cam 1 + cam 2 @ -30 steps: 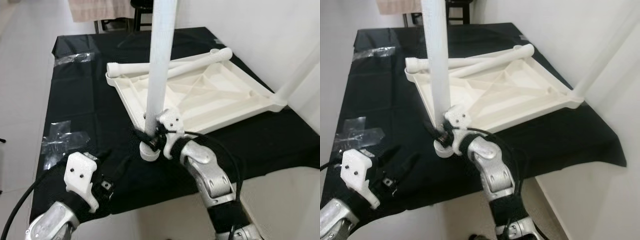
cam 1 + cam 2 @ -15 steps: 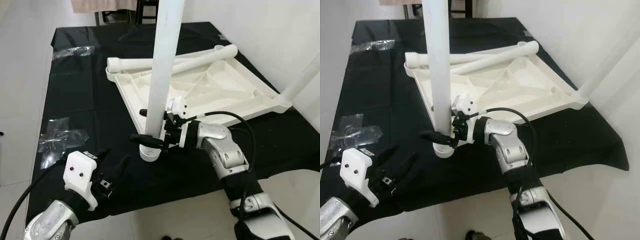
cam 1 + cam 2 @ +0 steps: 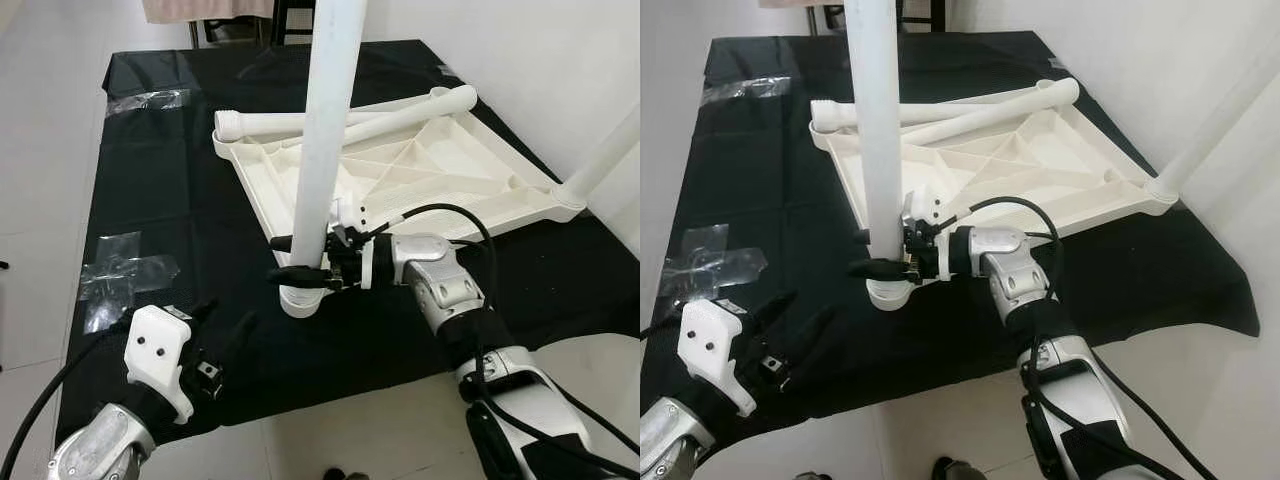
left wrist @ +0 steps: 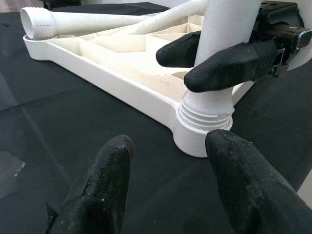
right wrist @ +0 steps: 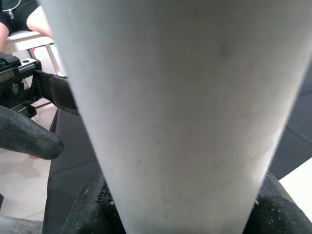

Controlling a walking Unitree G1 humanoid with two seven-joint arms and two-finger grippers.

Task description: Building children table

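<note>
Children's table top (image 3: 440,175) lies upside down on the black tabletop (image 3: 160,200), ribbed underside up, near corner by the front edge. Upright leg (image 3: 325,130) stands in the near corner socket (image 3: 300,298), threaded end seated in the collar. Second upright leg (image 3: 600,160) at the far right corner. Two loose legs (image 3: 350,120) lie across the table top's far edge, one crossing the other.

Right gripper (image 3: 300,262) is clamped on the upright leg just above the socket, one finger each side, arm reaching in from the right. In the right wrist view the leg is too close to judge contact exactly; looks like a firm hold.

Left gripper (image 4: 170,180) hovers low over the tabletop just in front of the socket, fingers (image 4: 105,187) spread apart, holding nothing.

Strips of clear tape on the tabletop's left side, well apart from the parts.
</note>
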